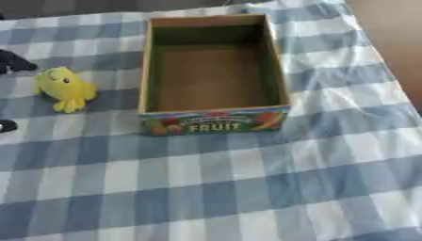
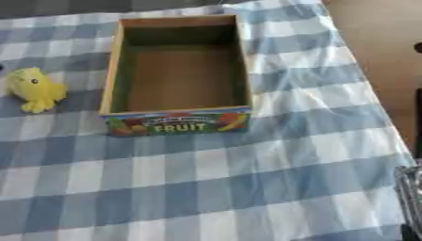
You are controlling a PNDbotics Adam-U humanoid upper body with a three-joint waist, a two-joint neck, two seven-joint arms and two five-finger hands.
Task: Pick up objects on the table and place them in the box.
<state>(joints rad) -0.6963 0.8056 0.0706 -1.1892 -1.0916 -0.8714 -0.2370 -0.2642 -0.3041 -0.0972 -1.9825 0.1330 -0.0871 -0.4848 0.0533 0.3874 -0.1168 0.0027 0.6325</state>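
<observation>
An open cardboard box (image 1: 280, 70) with "FRUIT" printed on its front stands in the middle of the checked cloth, and its brown floor is bare. A yellow plush octopus (image 1: 66, 88) lies on the cloth just left of the box. Two black parts of my left hand (image 1: 12, 62) poke in at the left edge, one above the octopus's level and one below it, spread well apart and touching nothing. A silver and dark piece of my right hand (image 2: 410, 188) shows at the lower right edge, far from the box.
The blue and white checked cloth (image 1: 214, 188) covers the table. Its right edge (image 2: 371, 84) runs diagonally, with brown floor beyond it. The box stands close to the table's far edge.
</observation>
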